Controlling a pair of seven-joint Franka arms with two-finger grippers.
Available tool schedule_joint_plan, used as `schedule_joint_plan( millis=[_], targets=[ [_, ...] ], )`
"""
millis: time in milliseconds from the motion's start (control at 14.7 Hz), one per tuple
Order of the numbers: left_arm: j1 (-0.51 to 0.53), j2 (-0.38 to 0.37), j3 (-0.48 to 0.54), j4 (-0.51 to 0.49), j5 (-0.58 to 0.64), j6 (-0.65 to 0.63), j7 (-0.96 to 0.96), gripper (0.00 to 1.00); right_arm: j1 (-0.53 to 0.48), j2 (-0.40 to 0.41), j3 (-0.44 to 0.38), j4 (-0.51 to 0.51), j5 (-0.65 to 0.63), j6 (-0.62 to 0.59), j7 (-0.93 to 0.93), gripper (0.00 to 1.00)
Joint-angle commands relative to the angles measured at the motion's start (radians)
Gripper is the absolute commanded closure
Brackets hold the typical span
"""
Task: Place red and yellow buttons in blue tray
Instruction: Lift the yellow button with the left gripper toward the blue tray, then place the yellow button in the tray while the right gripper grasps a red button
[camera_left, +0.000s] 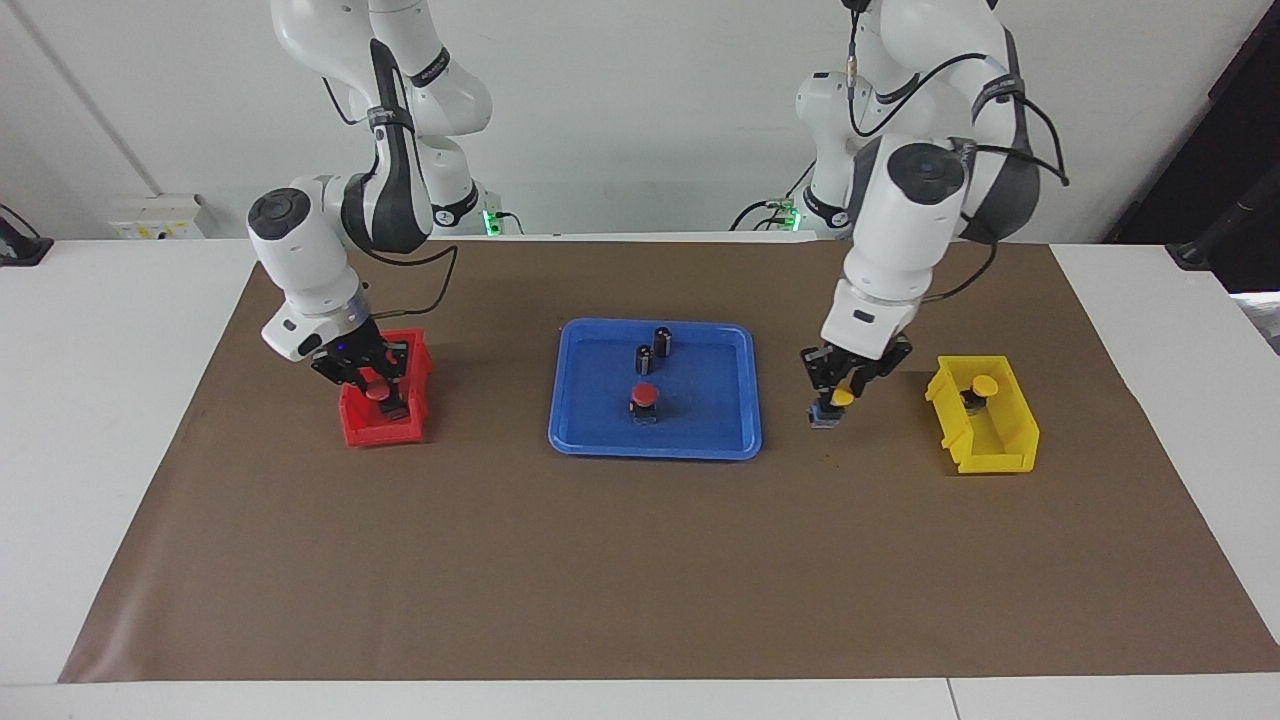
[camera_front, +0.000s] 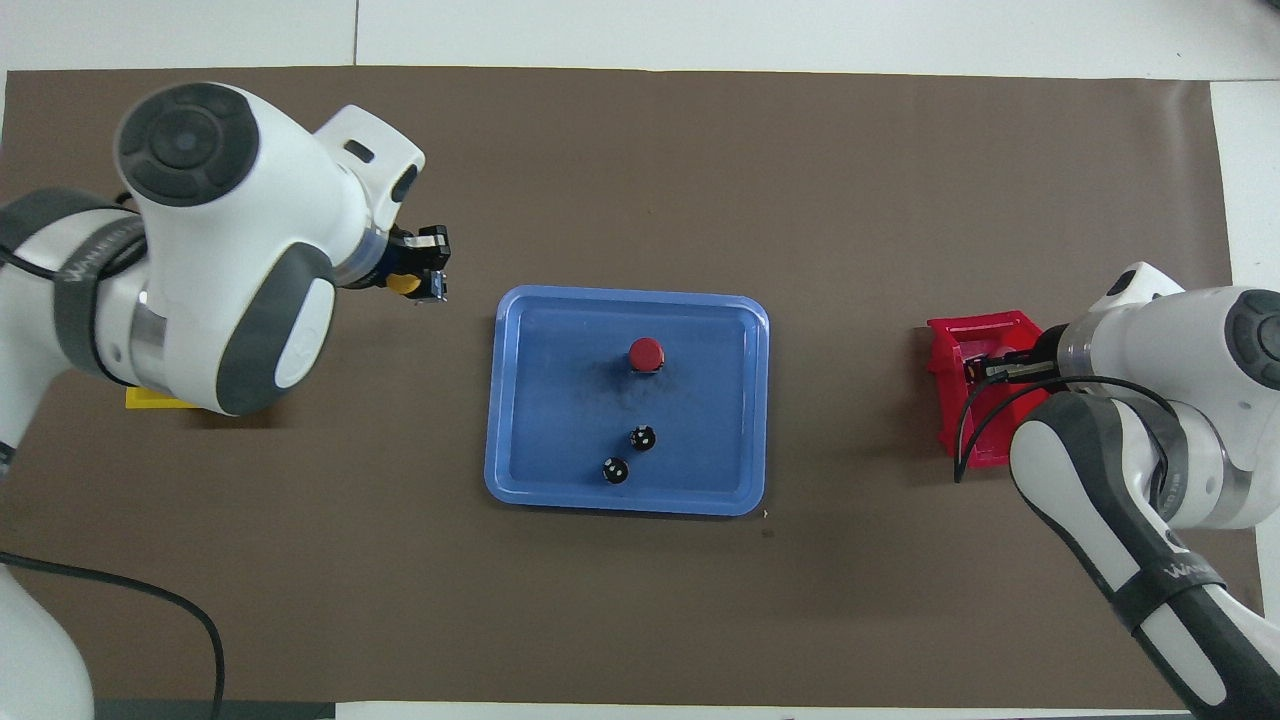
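The left gripper (camera_left: 840, 398) hung over the brown mat (camera_left: 640, 560) between the blue tray (camera_left: 570, 420) and the yellow bin (camera_left: 985, 450), its fingers pinching a yellow button (camera_left: 842, 397) whose dark base pointed down at the mat. In the overhead view that gripper (camera_front: 420, 280) sat at about ten o'clock from the tray (camera_front: 520, 400), the yellow cap (camera_front: 403, 284) showing between its fingers.

The right gripper (camera_left: 372, 385) was down inside the red bin (camera_left: 375, 430) at the right arm's end of the table, its fingers pressed together on the red button (camera_left: 377, 389) there. From overhead the wrist covered only part of that bin (camera_front: 950, 345).

One red button (camera_front: 646, 354) stood upright in the tray, a little toward twelve o'clock of its middle in the overhead view. Two small dark capless cylinders (camera_front: 643, 437) (camera_front: 615, 470) stood in the tray too, at about six o'clock from it, nearer the robots. A second yellow button (camera_left: 983, 388) rested in the yellow bin, at the end nearer the robots.
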Motion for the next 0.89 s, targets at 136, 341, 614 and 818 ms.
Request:
schedule_joint_plan(
  millis=[136, 341, 614, 818],
  targets=[
    [-0.149, 0.051, 0.019, -0.058, -0.013, 0.133, -0.159, 0.99, -0.021, 0.027, 0.013, 0.260, 0.010, -0.307, -0.033, 0.76],
    [-0.197, 0.112, 0.019, -0.057, -0.013, 0.190, -0.205, 0.99, -0.006, 0.051, 0.022, 0.419, 0.011, -0.454, 0.002, 0.76],
    [-0.201, 0.128, 0.019, -0.055, -0.013, 0.184, -0.188, 0.82, 0.086, 0.129, 0.023, 0.627, 0.026, -0.570, 0.166, 0.75],
    [-0.200, 0.114, 0.019, -0.040, -0.013, 0.148, -0.179, 0.00, 0.160, 0.149, 0.023, 0.662, 0.062, -0.567, 0.319, 0.75]
  ],
)
